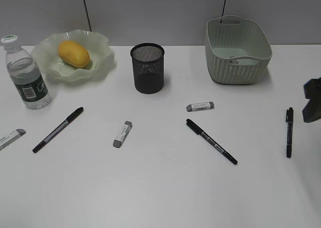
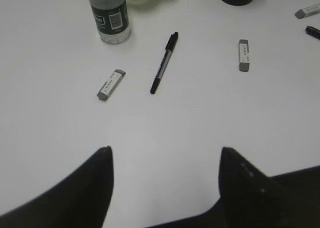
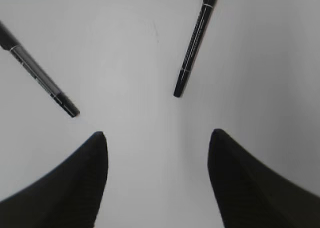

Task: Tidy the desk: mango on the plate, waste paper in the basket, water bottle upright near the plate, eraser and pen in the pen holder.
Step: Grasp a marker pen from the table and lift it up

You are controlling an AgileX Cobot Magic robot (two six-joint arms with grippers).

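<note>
exterior view shows the mango (image 1: 73, 53) lying on the plate (image 1: 103, 50) at the back left of the desk (image 1: 160, 188), with the water bottle (image 1: 25, 73) upright just beside the plate's near left edge. the pen holder (image 1: 147, 67) stands in the middle at the back, and the basket (image 1: 237, 50) sits at the back right with something pale inside that is too unclear to name. three pens lie flat on the desk: a left pen (image 1: 58, 129), a middle pen (image 1: 211, 141) and a right pen (image 1: 289, 132). three erasers also lie loose: a far-left eraser (image 1: 11, 138), a centre eraser (image 1: 122, 134) and an eraser (image 1: 200, 106) in front of the basket. left gripper (image 2: 165, 155) hovers wide apart above bare desk, holding nothing. right gripper (image 3: 156, 138) is also spread wide and empty, near the right pen's tip.
</note>
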